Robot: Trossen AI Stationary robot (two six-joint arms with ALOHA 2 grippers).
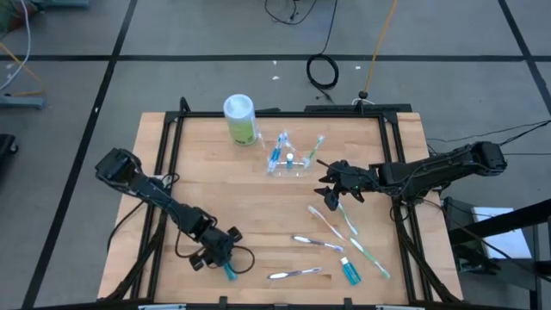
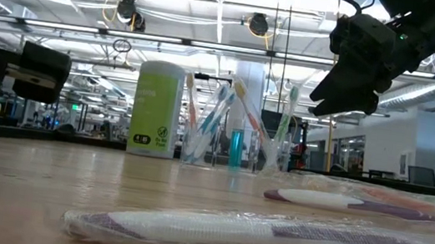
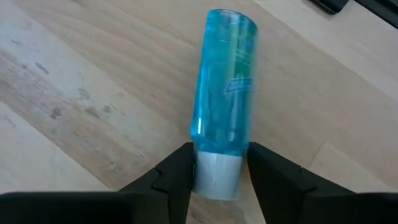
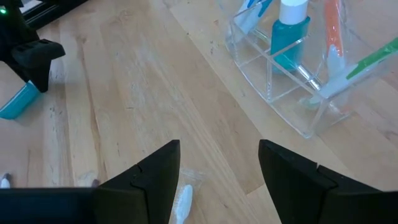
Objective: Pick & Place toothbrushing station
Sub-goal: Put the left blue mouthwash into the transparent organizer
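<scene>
The left gripper (image 1: 225,263) sits low at about 7 o'clock on the wooden surface (image 1: 198,185), its fingers closed on the white cap end of a blue tube (image 3: 224,115) that lies flat on the wood. The grip looks narrow and close to the cap, so I would lift slowly and straight up, keeping the tube level, since its long body could swing or slip out.

The clear holder (image 1: 288,159) stands at about 12 o'clock, already carrying brushes and one tube (image 4: 289,34). Beside it, toward 11 o'clock, stands a green canister (image 1: 240,119).

The right gripper (image 1: 334,188) hovers just past centre toward 2 o'clock, fingers spread apart and holding nothing, above the head of a toothbrush (image 4: 182,202).

More toothbrushes (image 1: 317,242) and a second loose tube (image 1: 350,270) lie scattered from 4 to 6 o'clock.

The left arm works close to the near edge of the surface, so a dropped tube might roll off. Open wood lies between 7 o'clock and the holder, which gives a clean carrying path. The holder's compartments look tight, and the right arm is close to it, so the approach should come from the 9 o'clock side.
</scene>
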